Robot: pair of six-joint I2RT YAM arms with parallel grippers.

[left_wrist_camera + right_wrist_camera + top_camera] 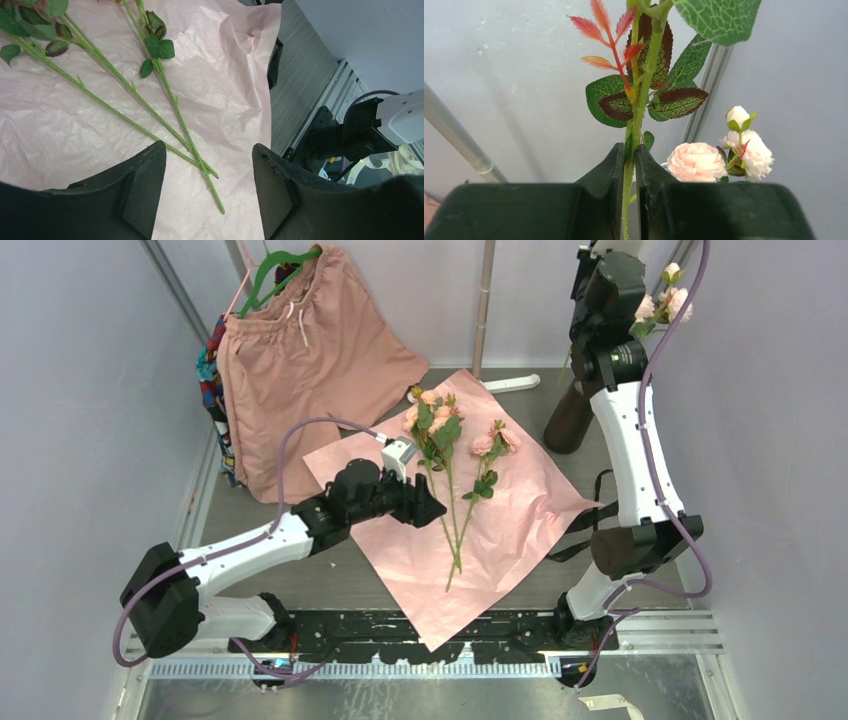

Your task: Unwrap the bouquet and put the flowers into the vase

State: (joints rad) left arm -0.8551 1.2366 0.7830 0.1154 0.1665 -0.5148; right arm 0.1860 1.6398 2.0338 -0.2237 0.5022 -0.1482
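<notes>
Noted salmon-pink shorts (310, 370) at eleven o'clock, hung from a green hanger (270, 270), touching a patterned garment (210, 375) at their nine o'clock. Spotted a white bar (510, 384) flat on the grey table (330, 585) at twelve o'clock, near a metal pole (485, 300).

Reaches low and forward with the left arm, gripper (207, 150) spread wide, pointing right. Holds the right arm raised high at the far right, gripper (635, 150) pinched on a stem (642, 100).
</notes>
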